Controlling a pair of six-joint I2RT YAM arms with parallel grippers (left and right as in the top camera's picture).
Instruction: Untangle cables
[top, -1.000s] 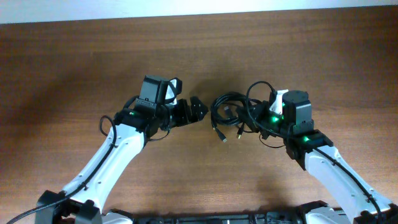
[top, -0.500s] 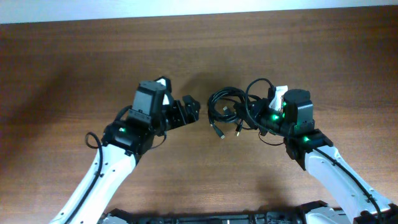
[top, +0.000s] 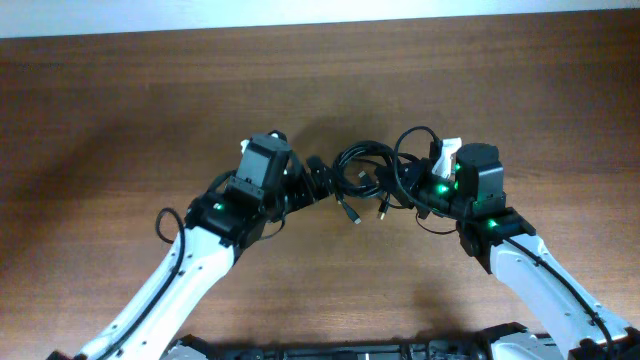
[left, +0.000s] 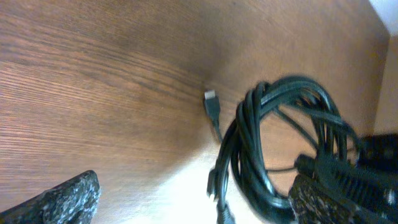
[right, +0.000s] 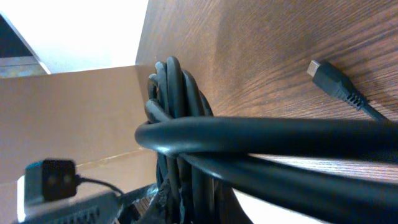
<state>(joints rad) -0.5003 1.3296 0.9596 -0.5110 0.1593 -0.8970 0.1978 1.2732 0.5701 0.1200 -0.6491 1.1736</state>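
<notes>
Black cables (top: 360, 172), apparently crosswise, plugs (top: 352, 214) nearward

Pretty much the whole overhead view is filled by a brown wooden table (top: 120, 120), grain running side to side. A darker shadow patch (top: 60, 150) is seen on it toward 9 o'clock, and a pale off-white strip (top: 300, 15) is laid along the 12 o'clock edge. In the left wrist view the wood is lit brighter toward 6 o'clock, and a tan band (left: 387, 93) is caught at 3 o'clock. In the right wrist view a cardboard-coloured surface (right: 81, 106) is shown at 9 o'clock, with a blown-out white area (right: 81, 25) at 11 o'clock; what either is can't be told.
</notes>
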